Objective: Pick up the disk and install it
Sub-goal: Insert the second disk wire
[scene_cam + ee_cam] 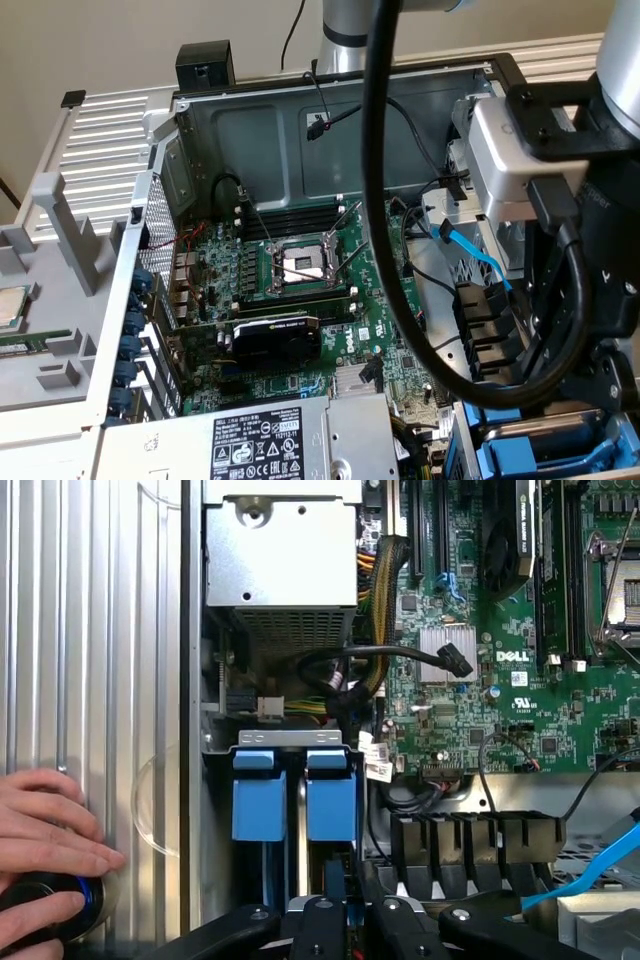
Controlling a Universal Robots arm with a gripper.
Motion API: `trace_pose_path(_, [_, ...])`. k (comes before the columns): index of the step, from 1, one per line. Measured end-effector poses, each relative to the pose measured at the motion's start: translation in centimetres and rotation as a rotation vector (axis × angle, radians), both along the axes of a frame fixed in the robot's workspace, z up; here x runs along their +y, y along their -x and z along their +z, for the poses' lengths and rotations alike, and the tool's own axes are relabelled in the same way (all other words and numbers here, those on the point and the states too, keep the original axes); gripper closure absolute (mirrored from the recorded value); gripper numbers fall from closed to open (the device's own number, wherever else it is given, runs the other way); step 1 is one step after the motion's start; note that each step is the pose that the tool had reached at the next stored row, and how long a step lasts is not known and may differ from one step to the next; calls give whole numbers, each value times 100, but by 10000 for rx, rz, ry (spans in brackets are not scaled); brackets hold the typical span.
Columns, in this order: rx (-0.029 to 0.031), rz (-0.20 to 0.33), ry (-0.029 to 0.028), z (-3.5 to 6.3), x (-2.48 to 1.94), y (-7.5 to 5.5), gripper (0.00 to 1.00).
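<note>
The disk (332,805) stands edge-on in the drive bay, and I see it as a bright blue carrier with a tab at its far end. My gripper (345,895) is right at its near end. The black fingers (320,920) stand close together and pinch the carrier's thin blue edge. The disk's silver face and label are hidden. In the exterior view the blue carriers (545,440) sit at the case's lower right corner, directly under my arm's wrist (520,160).
A second blue carrier (259,802) sits beside the disk. The grey power supply (280,555) and the motherboard (290,300) lie beyond the bay. A black cable loop (400,250) and a blue cable (475,255) hang close. A hand (45,820) rests on a black knob (50,905).
</note>
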State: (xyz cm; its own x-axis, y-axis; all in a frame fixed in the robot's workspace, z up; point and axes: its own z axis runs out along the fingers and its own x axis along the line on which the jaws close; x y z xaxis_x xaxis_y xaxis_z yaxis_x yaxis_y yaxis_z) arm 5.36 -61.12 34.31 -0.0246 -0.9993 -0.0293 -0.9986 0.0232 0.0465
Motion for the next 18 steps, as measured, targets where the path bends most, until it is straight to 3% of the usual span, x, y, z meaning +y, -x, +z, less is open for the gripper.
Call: trace_pose_path(18, [-68, -2, -34, -8, -9, 5, 84])
